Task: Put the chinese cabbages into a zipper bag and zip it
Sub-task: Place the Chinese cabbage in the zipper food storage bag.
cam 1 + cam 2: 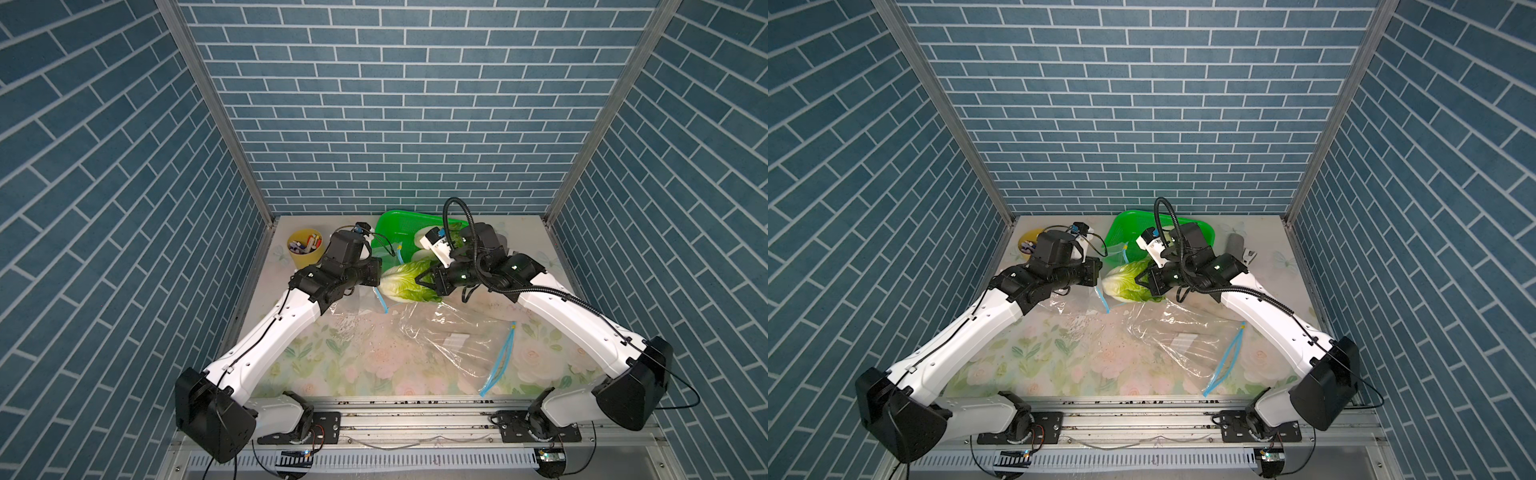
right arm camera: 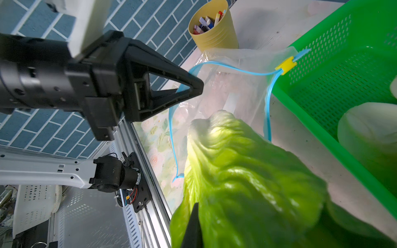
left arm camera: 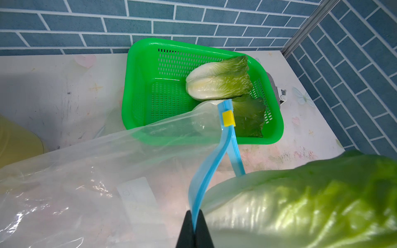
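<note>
Cabbages: three heads with white bases and crinkly green tops.
Cabbage 1 (image 1: 401,286) (image 1: 1127,284) (image 3: 300,204) (image 2: 247,182): between the two arms, just in front of the basket. Its white base points at the bag mouth, just beside the zip strip. Can't tell if it is past the lip.
Cabbage 2 (image 3: 217,79): lying in the basket, fully in view.
Cabbage 3 (image 3: 249,116): in the basket beside Cabbage 2, partly behind the bag's corner.
Right gripper (image 1: 423,279) (image 1: 1143,280): fingers nearly together, pinching Cabbage 1's green leaves. One finger (image 2: 192,225) shows; the other is hidden by leaf.
Left gripper (image 3: 194,227) (image 2: 194,88): fingers pressed tight on the zip strip, holding that lip up.
Bag (image 3: 75,171) (image 2: 242,58): clear zipper bag with its mouth open toward Cabbage 1. Its body lies on the table toward the cup.
Zip strip (image 3: 202,182): blue, its two halves apart.
Slider (image 3: 228,118) (image 2: 285,64): yellow, at the strip's end next to the basket.
Label patch (image 3: 135,191): white panel on the bag, marks too faint to read.
Spare bag (image 1: 453,336) (image 1: 1179,336): second clear zipper bag, crumpled on the table near the right arm.
Basket (image 1: 392,224) (image 1: 1121,226) (image 3: 141,90) (image 2: 343,70): green mesh, at the back of the table.
Cup (image 1: 305,255) (image 2: 214,36): yellow, holds markers, at the back by the left arm.
Table (image 1: 332,365): floral cloth.
</note>
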Robot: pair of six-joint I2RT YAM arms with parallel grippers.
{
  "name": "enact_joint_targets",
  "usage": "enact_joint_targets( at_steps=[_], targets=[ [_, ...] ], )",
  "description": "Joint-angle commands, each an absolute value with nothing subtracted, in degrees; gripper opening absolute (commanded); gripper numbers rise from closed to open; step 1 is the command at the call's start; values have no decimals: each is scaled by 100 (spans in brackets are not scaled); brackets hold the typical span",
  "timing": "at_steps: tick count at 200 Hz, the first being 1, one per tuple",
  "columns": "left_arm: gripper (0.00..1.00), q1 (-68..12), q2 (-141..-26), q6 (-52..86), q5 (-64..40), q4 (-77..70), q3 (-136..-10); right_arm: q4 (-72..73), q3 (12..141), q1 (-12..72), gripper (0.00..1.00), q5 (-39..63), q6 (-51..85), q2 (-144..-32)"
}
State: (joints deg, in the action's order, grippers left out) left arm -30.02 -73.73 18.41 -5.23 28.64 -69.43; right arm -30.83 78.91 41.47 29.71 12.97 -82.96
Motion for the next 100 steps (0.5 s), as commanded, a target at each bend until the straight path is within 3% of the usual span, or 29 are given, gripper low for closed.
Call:
enact_joint_targets(
  at_steps=[1,100],
  targets=[
    [0,-3039,-7443,1872,-753,2844,-7106,-2922,7993,4175,0,3098,981,-8420],
    [0,-3107,-7558,2111,-1002,2588,-7202,-2256,8225,4228,0,3768,1370,-8974]
  ],
)
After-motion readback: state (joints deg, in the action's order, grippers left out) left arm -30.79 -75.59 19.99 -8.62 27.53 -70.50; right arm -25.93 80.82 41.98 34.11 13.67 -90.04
